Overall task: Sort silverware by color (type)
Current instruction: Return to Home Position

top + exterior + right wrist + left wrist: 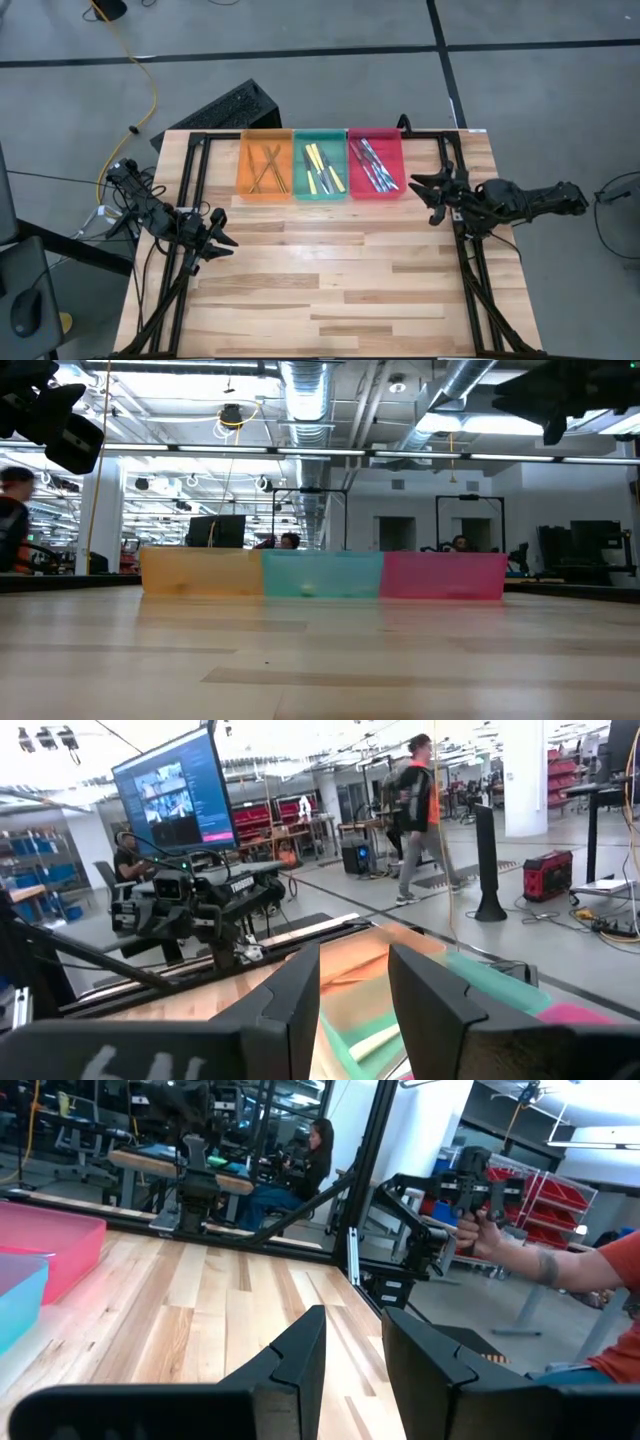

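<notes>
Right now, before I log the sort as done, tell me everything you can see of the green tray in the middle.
The green tray is a translucent teal-green plastic bin, rectangular and open-topped, sitting flat at the far edge of the wooden table. Its long sides sit against the orange tray and the red tray, forming one row. Inside lie several pale yellow-handled utensils, roughly lengthwise, some crossing. Nothing else touches it.
</notes>
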Controlling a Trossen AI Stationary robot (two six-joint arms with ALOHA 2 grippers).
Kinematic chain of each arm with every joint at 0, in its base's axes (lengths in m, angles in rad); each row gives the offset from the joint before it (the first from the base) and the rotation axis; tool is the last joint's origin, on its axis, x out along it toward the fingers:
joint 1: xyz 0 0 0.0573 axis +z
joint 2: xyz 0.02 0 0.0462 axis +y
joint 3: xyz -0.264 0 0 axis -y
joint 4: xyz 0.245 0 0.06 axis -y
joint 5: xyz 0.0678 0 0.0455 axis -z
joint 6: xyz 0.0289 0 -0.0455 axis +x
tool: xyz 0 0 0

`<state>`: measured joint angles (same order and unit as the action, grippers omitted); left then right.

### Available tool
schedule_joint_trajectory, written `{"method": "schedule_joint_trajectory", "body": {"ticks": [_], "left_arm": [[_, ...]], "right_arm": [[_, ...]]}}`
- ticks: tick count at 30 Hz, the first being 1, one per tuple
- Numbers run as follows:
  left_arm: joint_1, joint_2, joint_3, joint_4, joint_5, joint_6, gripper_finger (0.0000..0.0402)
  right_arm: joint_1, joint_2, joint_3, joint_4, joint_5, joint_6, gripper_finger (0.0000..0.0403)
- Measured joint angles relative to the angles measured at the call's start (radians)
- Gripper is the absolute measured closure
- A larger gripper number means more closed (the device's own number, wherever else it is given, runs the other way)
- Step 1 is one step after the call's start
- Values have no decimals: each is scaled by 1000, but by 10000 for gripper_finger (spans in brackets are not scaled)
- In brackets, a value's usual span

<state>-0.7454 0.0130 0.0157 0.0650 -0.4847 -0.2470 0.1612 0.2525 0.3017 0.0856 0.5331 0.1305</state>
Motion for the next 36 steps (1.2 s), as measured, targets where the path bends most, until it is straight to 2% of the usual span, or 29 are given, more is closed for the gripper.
{"method": "schedule_joint_trajectory", "body": {"ticks": [18, 36], "left_arm": [[0, 0, 0, 0, 0, 0, 312], [0, 0, 0, 0, 0, 0, 312]], "right_arm": [[0, -241, -151, -49, 19, -27, 258], [0, -242, -290, -1, 16, 30, 258]]}}
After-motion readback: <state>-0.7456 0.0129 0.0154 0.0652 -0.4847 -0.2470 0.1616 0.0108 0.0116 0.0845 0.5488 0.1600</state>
